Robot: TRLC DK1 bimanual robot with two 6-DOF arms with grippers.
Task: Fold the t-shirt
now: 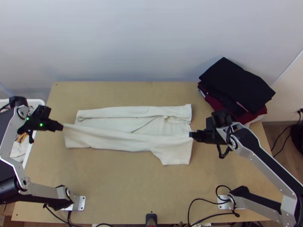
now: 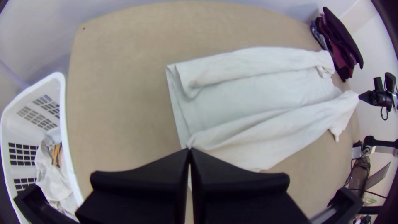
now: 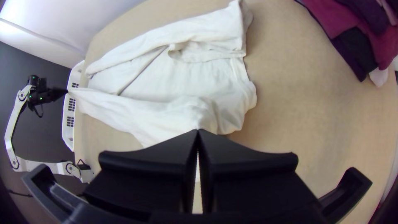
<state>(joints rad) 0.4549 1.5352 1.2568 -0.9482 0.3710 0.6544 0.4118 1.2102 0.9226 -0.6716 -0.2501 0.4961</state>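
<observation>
One off-white cloth t-shirt (image 1: 113, 140) lies across the light wooden surface (image 1: 113, 181), its far side folded inward lengthwise. Two black, flat-fingered pincers grip its near side: the left pincer (image 1: 61, 128) is clamped on the sleeveless end, the right pincer (image 1: 191, 134) on the sleeve end. The job seems roughly a third done; this near side probably folds in next, then the length. Also present: one white plastic basket (image 2: 63, 103) and one pile of dark and maroon garments (image 1: 235, 87).
</observation>
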